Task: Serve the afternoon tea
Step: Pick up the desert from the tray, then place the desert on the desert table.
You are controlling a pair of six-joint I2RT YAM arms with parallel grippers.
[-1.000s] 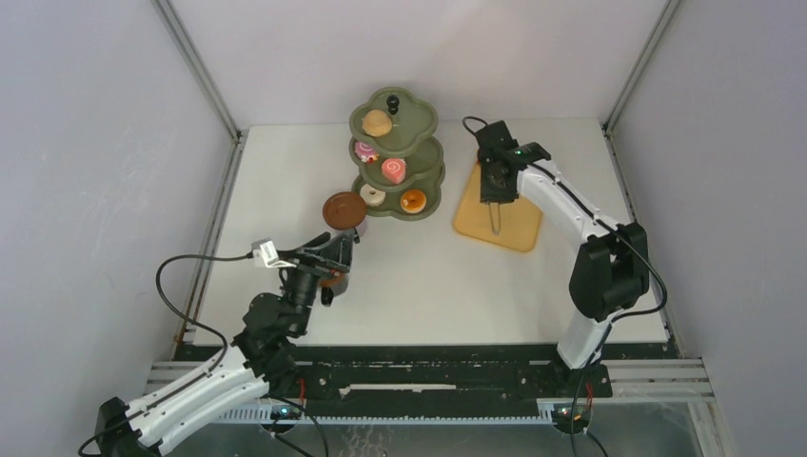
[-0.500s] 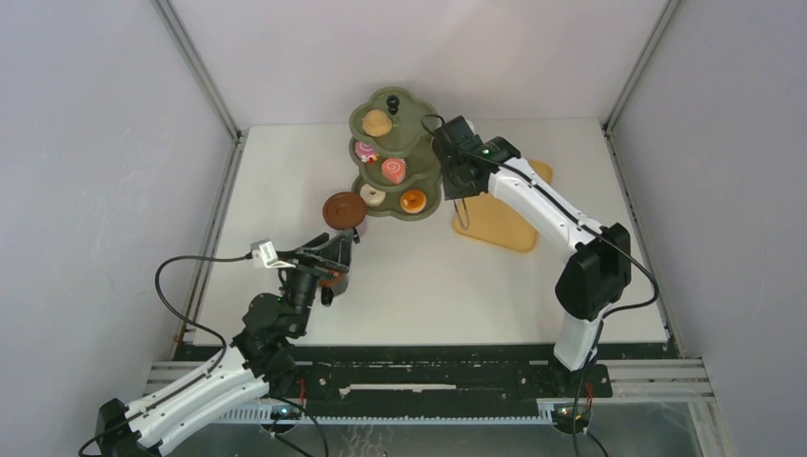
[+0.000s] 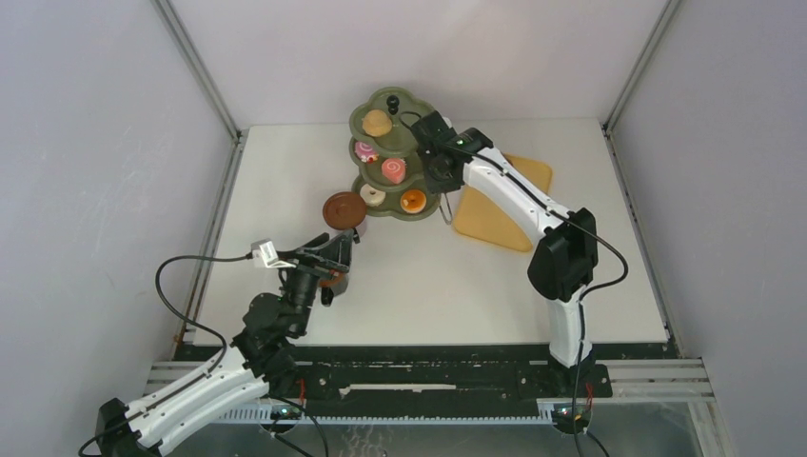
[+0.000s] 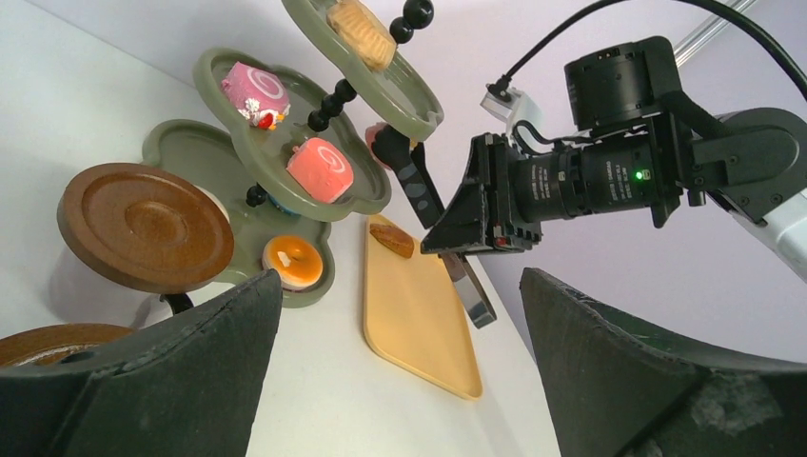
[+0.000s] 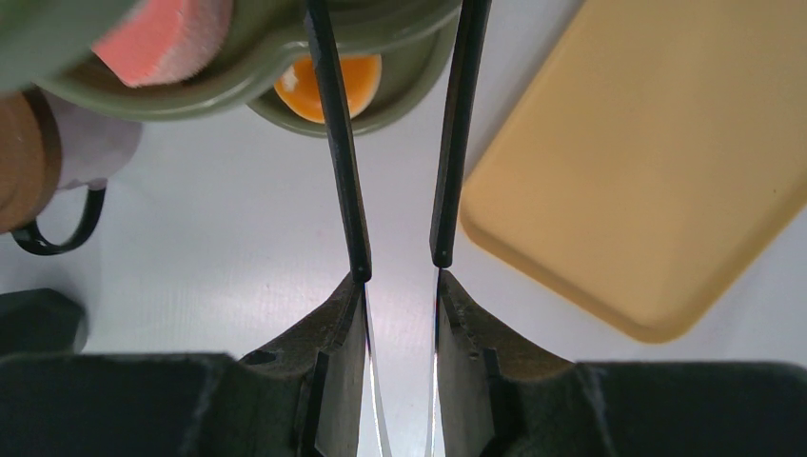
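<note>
- Swinging off the tray (image 3: 509, 214), the right arm now hangs at the stand's right side, where a second ago it stood over that tray. The left arm has not shifted.
- On that arm the right jaws (image 3: 440, 173) are clamped on the handles of the black tongs (image 5: 338, 143). The tongs reach ahead of the jaws toward the lower tiers. Their tips run out of the wrist view, so I cannot tell whether they carry anything.
- Spread wide, the left jaws (image 4: 400, 381) hold nothing. A brown lid (image 3: 344, 208) sits just ahead of them on a mug.
- Ahead of the right jaws, the stand (image 3: 426, 122) carries a bun (image 3: 378, 122) on top, pink cakes (image 3: 394, 169) in the middle and donuts (image 3: 413, 200) at the bottom.
- Most of the food looks served, judging by the loaded tiers. The cups and any last piece seem to remain.
</note>
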